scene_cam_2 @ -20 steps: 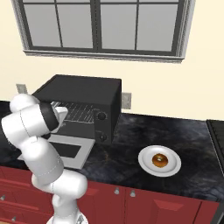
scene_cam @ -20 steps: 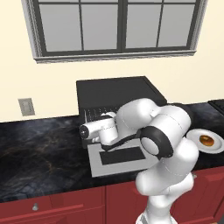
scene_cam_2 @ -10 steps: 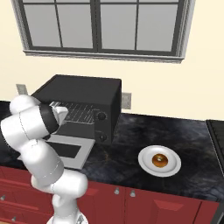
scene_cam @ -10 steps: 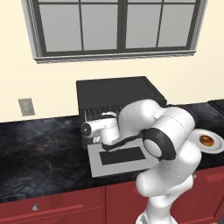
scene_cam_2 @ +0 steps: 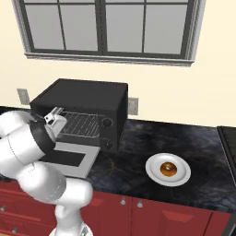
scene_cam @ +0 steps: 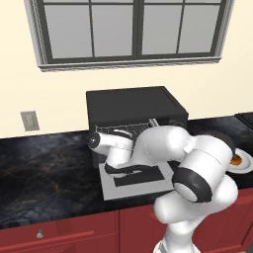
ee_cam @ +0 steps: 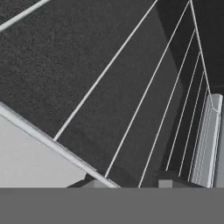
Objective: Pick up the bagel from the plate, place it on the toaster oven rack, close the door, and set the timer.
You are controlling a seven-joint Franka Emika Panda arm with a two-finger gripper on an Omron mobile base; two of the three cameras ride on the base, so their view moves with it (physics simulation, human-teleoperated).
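The toaster oven rack (scene_cam_2: 84,124) (ee_cam: 144,92), a grid of thin silver bars, lies inside the black toaster oven (scene_cam_2: 83,99) (scene_cam: 132,105). The door (scene_cam_2: 69,159) (scene_cam: 134,187) hangs open and flat in front of it. My gripper (scene_cam_2: 59,120) (ee_cam: 130,183) is at the rack's front edge. Its jaws are open, and the rack's front bar runs down between the two dark tips. The bagel (scene_cam_2: 168,168) (scene_cam: 236,159) lies on the white plate (scene_cam_2: 152,172) (scene_cam: 245,167), far to the right of the gripper on the counter.
A dark marbled counter (scene_cam_2: 203,147) runs along the wall above red cabinets (scene_cam_2: 152,216). Two knobs (scene_cam_2: 107,122) sit on the oven's right front. A wall outlet (scene_cam: 29,120) and a window (scene_cam: 133,29) are behind. A stove edge (scene_cam_2: 228,143) shows at far right.
The jaws stand open at the front of the rack. The arm has shifted clearly; bagel, plate and door stay as they were.
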